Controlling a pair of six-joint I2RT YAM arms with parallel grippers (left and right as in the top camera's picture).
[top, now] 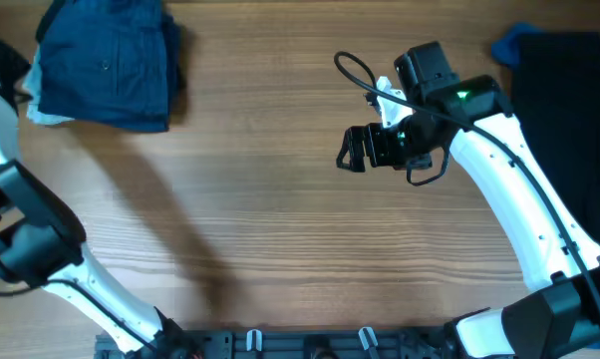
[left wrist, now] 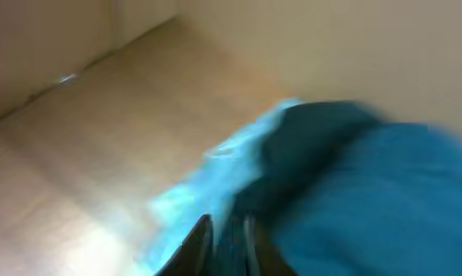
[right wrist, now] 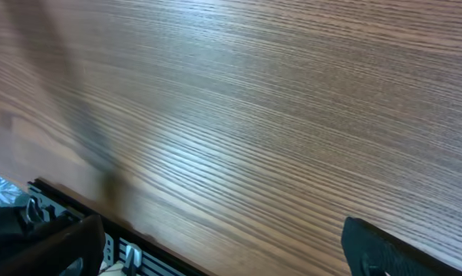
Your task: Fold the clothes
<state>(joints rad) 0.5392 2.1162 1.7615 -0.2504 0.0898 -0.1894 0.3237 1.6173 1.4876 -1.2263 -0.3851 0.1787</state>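
A folded dark navy garment [top: 106, 65] with a small button lies at the table's far left, on top of a pale blue-white one [top: 43, 115] that sticks out at its left edge. The blurred left wrist view shows the navy fabric [left wrist: 369, 192] and the pale fabric [left wrist: 208, 184]. My left gripper [left wrist: 225, 245] has its fingers close together at the pile's edge; in the overhead view it sits at the left border [top: 9, 72]. My right gripper [top: 352, 150] is open and empty above bare wood [right wrist: 216, 253]. A black garment [top: 564, 90] and a bright blue one [top: 514, 45] lie at the far right.
The wooden table [top: 280, 229] stretches between the two piles. A black rail [top: 280, 344] with clips runs along the front edge and shows in the right wrist view [right wrist: 70, 211]. A black cable [top: 355, 75] loops off the right wrist.
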